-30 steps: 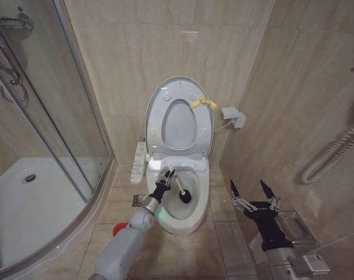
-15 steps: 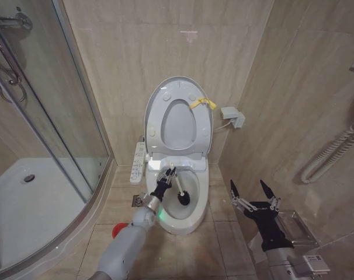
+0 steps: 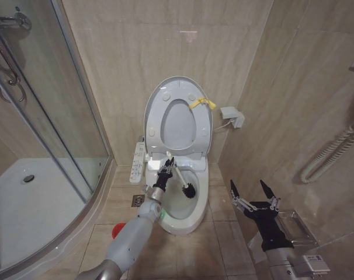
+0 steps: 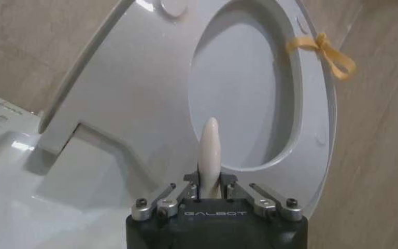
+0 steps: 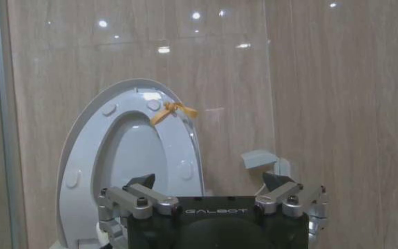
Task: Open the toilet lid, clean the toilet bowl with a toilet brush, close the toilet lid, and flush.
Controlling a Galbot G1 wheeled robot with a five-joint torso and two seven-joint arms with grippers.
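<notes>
The toilet lid (image 3: 156, 108) stands upright against the wall with the ring seat raised against it, a yellow tag (image 3: 202, 104) at its edge. Below it the white toilet bowl (image 3: 191, 219) lies open. My left gripper (image 3: 168, 165) hovers over the bowl's back left rim, shut on the toilet brush's thin white handle (image 4: 209, 148). The dark brush head (image 3: 188, 189) hangs tilted over the bowl's middle. In the left wrist view the handle tip points at the raised lid (image 4: 137, 98). My right gripper (image 3: 253, 194) waits open to the right of the toilet, facing the lid (image 5: 81, 155).
A long white remote panel (image 3: 137, 162) sits on the toilet's left side. A glass shower door (image 3: 54, 116) and white shower tray (image 3: 31, 204) stand left. A red object (image 3: 115, 231) peeks from behind my left arm. A grey wall box (image 3: 233, 116) and ribbed hose (image 3: 332, 151) lie right.
My left gripper has risen and shifted toward the back of the bowl. The brush head has lifted and swung right, from low in the bowl to higher over its middle.
</notes>
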